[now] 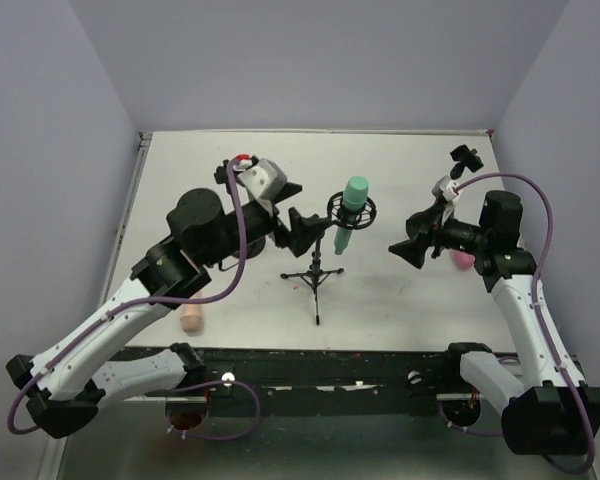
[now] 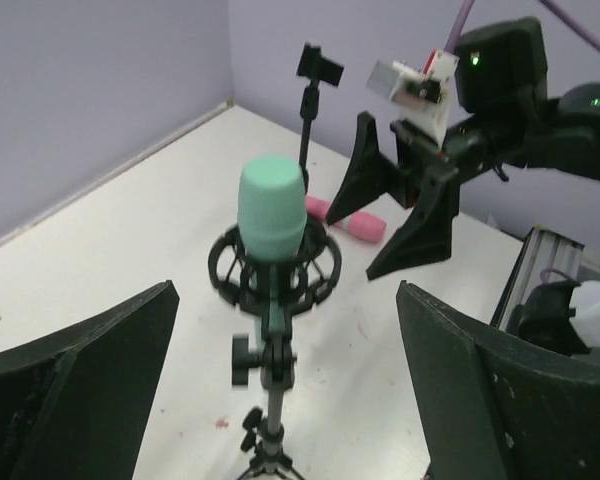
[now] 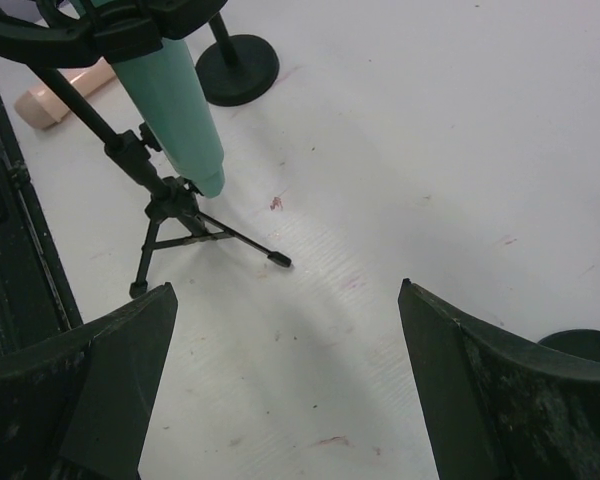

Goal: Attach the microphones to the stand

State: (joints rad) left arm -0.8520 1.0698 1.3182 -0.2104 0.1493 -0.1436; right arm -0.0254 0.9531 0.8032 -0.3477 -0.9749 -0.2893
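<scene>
While the mint green microphone sat in the tripod stand, you had the left jaws and right jaws spread wide, gripping nothing.

Soft, even, diffuse light keeps the white table bright with only faint shadows — the near fingers loom dark and slightly soft, and the stand blurs low down.

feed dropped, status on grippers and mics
Left gripper open, right gripper open, both empty. Slim mint green microphone seated in ring of black tripod stand. Beige-peach microphone and pink microphone lying on white table. No obstruction seen.
</scene>
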